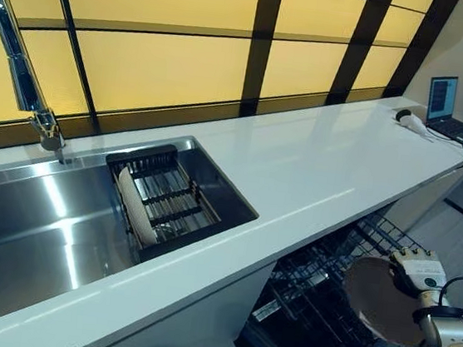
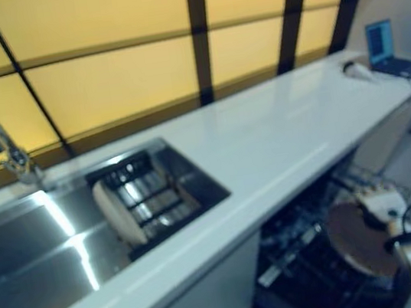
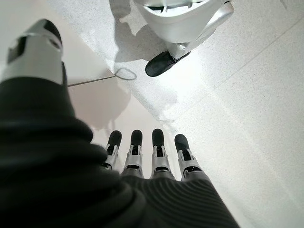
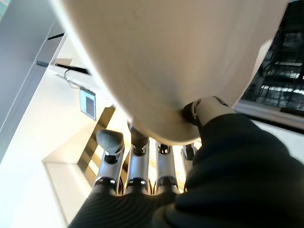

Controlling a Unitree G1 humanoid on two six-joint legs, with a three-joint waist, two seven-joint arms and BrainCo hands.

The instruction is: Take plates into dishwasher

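Gripping a round plate by its rim, the right robot hand sits at the lower right, nearest the camera, over the open dishwasher. In the right wrist view the thumb presses one face of the plate while the fingers lie behind the other, so the plate is pinched between them. It stands roughly on edge, its broad face turned toward the camera, above the dark wire rack of the dishwasher; whether its lower edge touches the rack I cannot tell, since that part of the picture is dim.

The left robot hand shows only in its own wrist view, fingers straight and side by side, holding nothing, with pale floor past the fingertips.

Above the dishwasher runs the white bench, reaching from the near left to the far right. Set into it at the left is a steel sink, and in the sink's right part rests a dark drying rack with a second pale plate standing on edge at its left side. A chrome tap rises behind the sink.

At the bench's far right end lie a small white object and, just beyond it, an open laptop. Yellow-lit panels in dark frames back the whole bench.
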